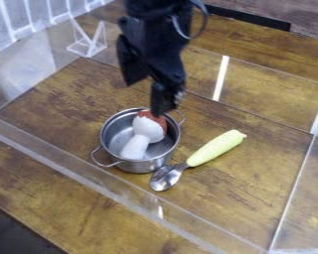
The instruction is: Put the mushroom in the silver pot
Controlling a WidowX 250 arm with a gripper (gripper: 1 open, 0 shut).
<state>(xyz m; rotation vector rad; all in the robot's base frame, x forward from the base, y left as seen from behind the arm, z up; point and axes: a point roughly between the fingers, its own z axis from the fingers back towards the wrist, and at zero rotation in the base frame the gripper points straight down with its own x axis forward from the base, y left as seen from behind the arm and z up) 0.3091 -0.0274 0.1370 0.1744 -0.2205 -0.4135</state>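
The mushroom (139, 137), white stem and red-brown cap, lies on its side inside the silver pot (111, 130) on the wooden table. My black gripper (163, 99) hangs just above the pot's far rim, pointing down, jaws open with nothing between them. It is apart from the mushroom. The upper arm runs out of the frame's top.
A spoon's yellow-green handle lies right of the pot. The spoon's small metal bowl (165, 179) rests in front of the pot. Clear acrylic walls (82, 169) fence the table, and a clear stand (86, 40) sits at the back left.
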